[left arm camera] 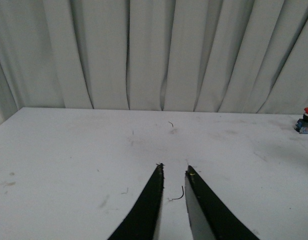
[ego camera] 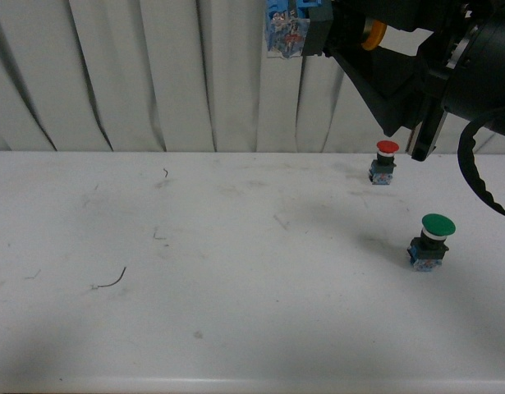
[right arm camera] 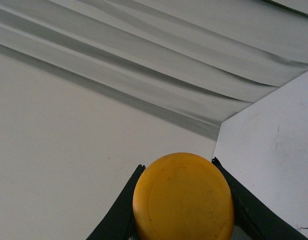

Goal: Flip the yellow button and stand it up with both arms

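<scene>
My right gripper (ego camera: 338, 37) is raised high at the top right of the front view, shut on the yellow button (ego camera: 373, 35). Only a sliver of its yellow cap shows there, with a blue block beyond it. In the right wrist view the round cap of the yellow button (right arm camera: 183, 197) faces the camera and fills the space between the two black fingers of my right gripper (right arm camera: 178, 164). My left gripper (left arm camera: 174, 166) is nearly closed, well above the white table (left arm camera: 68, 150), with nothing between its fingers. It is out of the front view.
A red-capped button (ego camera: 386, 162) stands at the table's back right, also seen in the left wrist view (left arm camera: 306, 120). A larger green-capped button (ego camera: 433, 242) stands nearer on the right. A thin black wire scrap (left arm camera: 179, 195) lies under the left fingers. A white pleated curtain (ego camera: 153, 74) hangs behind.
</scene>
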